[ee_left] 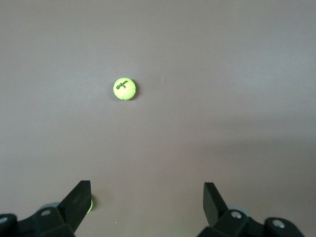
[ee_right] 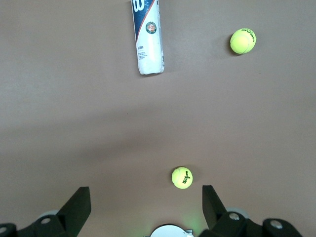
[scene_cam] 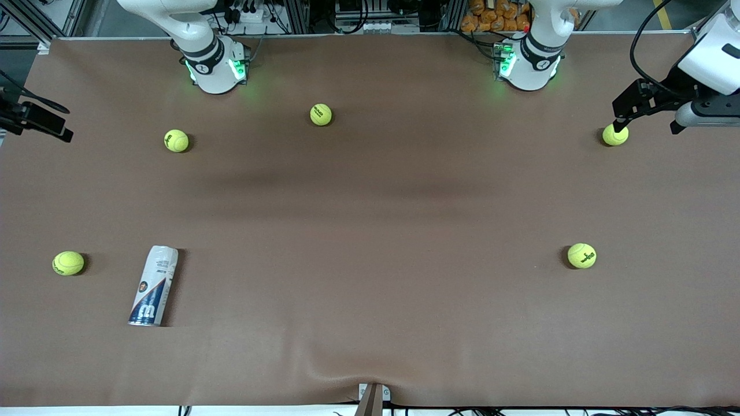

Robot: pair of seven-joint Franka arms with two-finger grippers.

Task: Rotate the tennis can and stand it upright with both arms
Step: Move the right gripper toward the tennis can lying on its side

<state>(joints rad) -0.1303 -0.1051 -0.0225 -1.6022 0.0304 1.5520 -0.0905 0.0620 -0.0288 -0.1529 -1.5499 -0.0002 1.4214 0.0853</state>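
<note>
The tennis can (scene_cam: 154, 286) lies on its side on the brown table, toward the right arm's end and near the front camera. Its navy end with the W logo points toward that camera. It also shows in the right wrist view (ee_right: 147, 37), far from the fingers. My right gripper (ee_right: 145, 191) is open and empty, high over the table by its own base (ee_right: 168, 232). My left gripper (ee_left: 146, 186) is open and empty, up over the left arm's end of the table (scene_cam: 646, 125), with a tennis ball (scene_cam: 614, 134) just under one finger.
Loose tennis balls lie about: one (scene_cam: 68, 263) beside the can, one (scene_cam: 176, 140) and one (scene_cam: 321, 114) near the right arm's base, one (scene_cam: 581, 256) toward the left arm's end. The black device (scene_cam: 34, 118) at the table's edge is my right gripper, held up in the air.
</note>
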